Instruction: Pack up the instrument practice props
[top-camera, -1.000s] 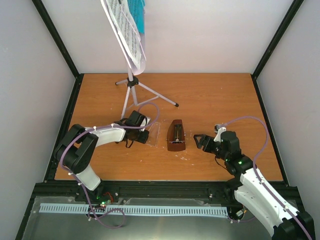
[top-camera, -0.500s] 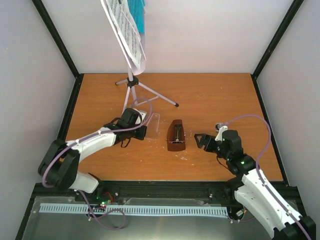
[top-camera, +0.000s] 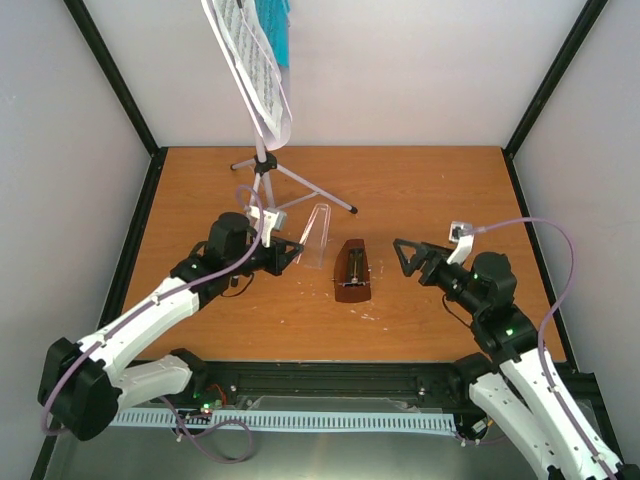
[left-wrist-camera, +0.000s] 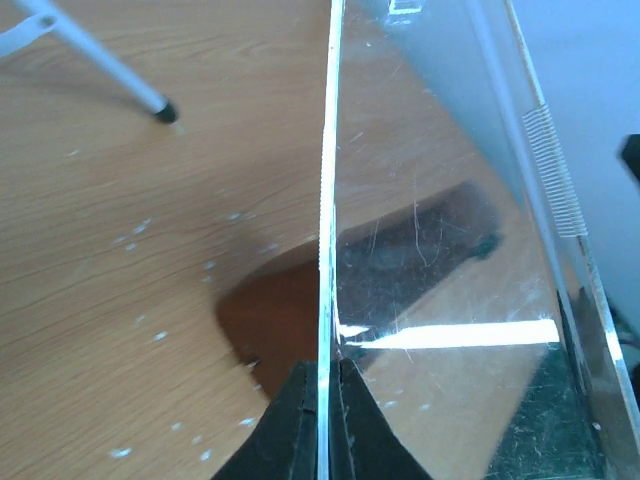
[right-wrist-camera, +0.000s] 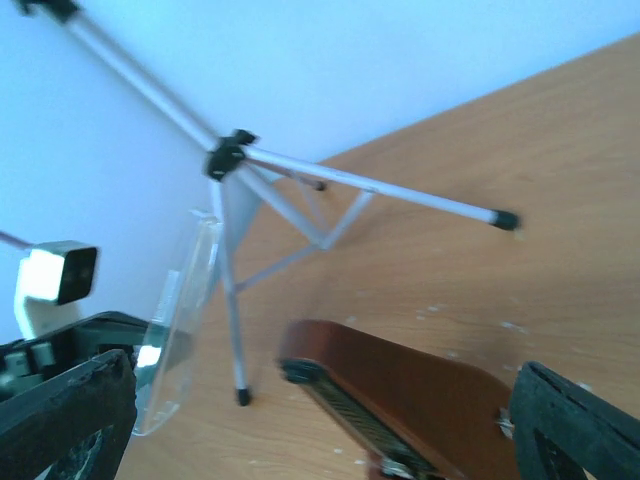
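The left gripper was clamped on one edge of the clear cover — thin, flat-sided, scratched — held just left of the brown, tapered metronome on the wood-grain table. The right gripper stood wide apart beside the metronome. White sheet music and a teal booklet rested on the tripod stand.

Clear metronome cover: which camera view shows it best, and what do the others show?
Left wrist: the clear cover fills the frame, its edge pinched in the left gripper. Top view shows it small, beside the metronome; right wrist shows it blurred, lower left.
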